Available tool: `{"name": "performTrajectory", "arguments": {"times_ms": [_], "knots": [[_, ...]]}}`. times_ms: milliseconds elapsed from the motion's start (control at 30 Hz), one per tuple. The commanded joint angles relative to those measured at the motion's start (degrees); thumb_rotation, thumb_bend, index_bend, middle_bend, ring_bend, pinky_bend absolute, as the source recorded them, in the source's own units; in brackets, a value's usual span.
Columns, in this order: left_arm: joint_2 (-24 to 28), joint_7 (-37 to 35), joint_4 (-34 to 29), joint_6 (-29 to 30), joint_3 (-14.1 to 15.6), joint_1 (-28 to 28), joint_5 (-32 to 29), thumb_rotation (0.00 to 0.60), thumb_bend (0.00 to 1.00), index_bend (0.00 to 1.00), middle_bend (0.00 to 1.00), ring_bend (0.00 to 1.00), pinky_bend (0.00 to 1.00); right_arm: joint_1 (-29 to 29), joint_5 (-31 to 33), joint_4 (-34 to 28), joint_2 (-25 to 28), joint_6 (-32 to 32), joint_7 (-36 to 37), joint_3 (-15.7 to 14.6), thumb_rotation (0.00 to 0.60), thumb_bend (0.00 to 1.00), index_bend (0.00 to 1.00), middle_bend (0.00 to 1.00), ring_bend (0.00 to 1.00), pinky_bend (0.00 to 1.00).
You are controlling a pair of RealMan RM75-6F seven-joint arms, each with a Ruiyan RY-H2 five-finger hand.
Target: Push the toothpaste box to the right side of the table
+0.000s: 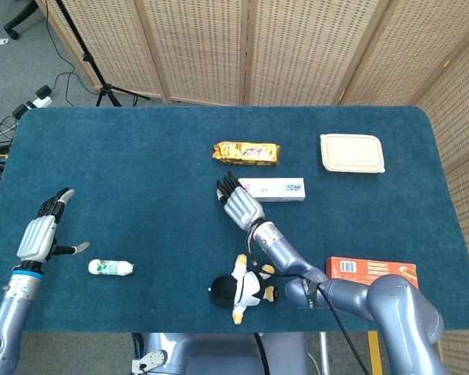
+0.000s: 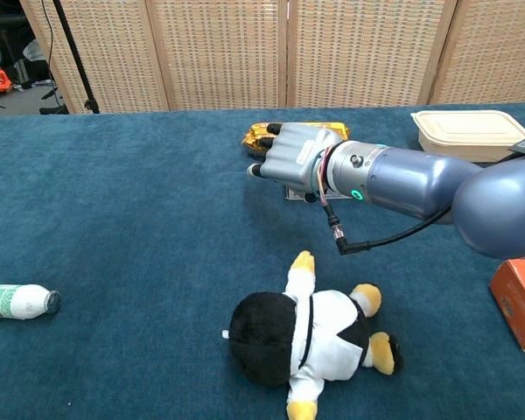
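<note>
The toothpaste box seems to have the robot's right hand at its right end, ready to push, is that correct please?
Not quite: in the head view the right hand is at the left end of the toothpaste box, not its right end.

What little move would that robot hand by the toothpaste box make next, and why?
Probably sweep the right robot hand sideways into the left end of the toothpaste box, toward the lidded food container. The hand sits just off that end, so a sideways push would slide the box along.
</note>
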Motion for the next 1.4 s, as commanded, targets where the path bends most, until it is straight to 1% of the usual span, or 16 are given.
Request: {"name": "performTrajectory", "arguments": {"times_ms": [33,367,567,933,1300,1400], "knots": [[0.01,-0.1,0.02,-0.09,-0.01,-0.01,-0.02,0.6,0.0,0.0,0.0,0.0,0.0,0.49,-0.1,1.64,-0.84,-0.69,0.99,-0.24,0.6,0.89,0.09,0.0,0.0,0.0],[0.08,-0.33,-0.31,-0.43,0.31,-0.11,0.52,0.6,0.0,0.0,0.0,0.0,0.0,0.95,0.6,7.85,-2.87,-2.39,3.71,-0.38,0.6,0.89,0.09,0.0,0.0,0.0],[0.12,-0.58,-0.5,-0.33,0.44,-0.11,0.89,0.6,0.0,0.0,0.0,0.0,0.0,0.78,1.07,10.05,-3.17,-2.64,4.48,-0.34,0.6,0.9,0.1,0.0,0.0,0.0],[0.28,-1.14,-0.9,0.11,0.59,0.0,1.49,0.6,0.0,0.0,0.0,0.0,0.0,-0.18,3.01,11.22,-2.85,-2.44,4.1,-0.34,0.6,0.9,0.1,0.0,0.0,0.0],[0.39,-1.62,-1.16,0.08,0.88,-0.04,2.01,0.6,0.0,0.0,0.0,0.0,0.0,-0.57,3.5,10.54,-2.62,-1.38,2.97,-0.71,0.6,0.89,0.1,0.0,0.0,0.0],[0.56,-1.8,-1.28,0.33,0.8,0.06,2.02,0.6,0.0,0.0,0.0,0.0,0.0,-0.59,4.72,10.99,-2.82,-1.25,2.07,-0.38,0.6,0.9,0.1,0.0,0.0,0.0]]}}
